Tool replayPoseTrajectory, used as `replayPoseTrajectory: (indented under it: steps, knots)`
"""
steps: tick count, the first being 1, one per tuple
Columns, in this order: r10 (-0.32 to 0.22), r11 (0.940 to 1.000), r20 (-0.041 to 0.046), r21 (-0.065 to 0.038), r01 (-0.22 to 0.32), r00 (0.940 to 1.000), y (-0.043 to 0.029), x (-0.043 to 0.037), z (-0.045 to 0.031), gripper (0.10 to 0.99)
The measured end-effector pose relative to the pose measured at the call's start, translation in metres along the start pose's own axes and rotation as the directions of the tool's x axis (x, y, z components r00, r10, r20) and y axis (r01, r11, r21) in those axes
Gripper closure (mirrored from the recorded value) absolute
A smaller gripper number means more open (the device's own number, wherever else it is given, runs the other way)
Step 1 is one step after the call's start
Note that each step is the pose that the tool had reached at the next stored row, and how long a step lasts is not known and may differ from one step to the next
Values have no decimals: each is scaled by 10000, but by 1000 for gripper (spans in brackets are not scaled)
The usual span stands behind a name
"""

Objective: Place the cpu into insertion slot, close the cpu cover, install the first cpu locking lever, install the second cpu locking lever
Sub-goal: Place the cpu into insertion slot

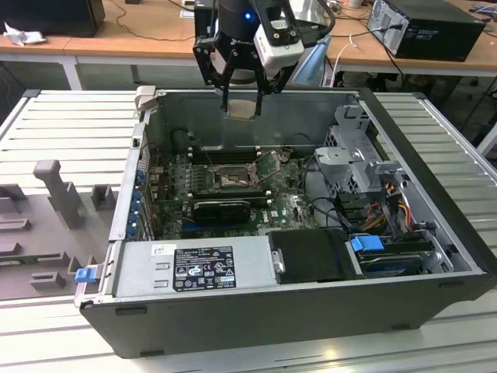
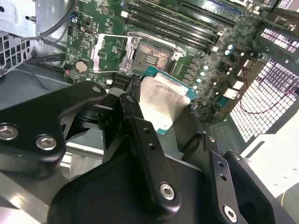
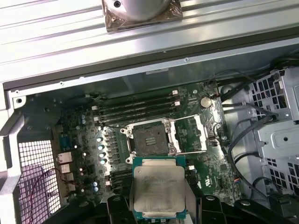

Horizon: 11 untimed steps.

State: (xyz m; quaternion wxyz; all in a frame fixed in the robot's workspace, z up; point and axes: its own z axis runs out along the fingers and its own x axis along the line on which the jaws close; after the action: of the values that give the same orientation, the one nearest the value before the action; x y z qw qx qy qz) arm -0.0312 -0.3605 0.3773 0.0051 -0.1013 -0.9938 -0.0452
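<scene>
Now, top-centre in the exterior view, the gripper clamps the cpu. The insertion slot lies uncovered below it, mid-frame.

Open-topped black metal computer case, free from above. Claw, gripping the pale silver square cpu, above its far wall. Clear over the square black-rimmed insertion slot, thin silvery metal cpu cover swung aside just beside it. Hemmed by long black memory slots and, toward the exterior view's right, grey perforated drive cage.
</scene>
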Motion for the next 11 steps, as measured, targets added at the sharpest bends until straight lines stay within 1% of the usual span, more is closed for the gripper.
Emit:
replayPoseTrajectory:
  steps: [11]
  knots:
    - [254, 9997, 23, -5, -254, 9997, 0, 0, 0, 557]
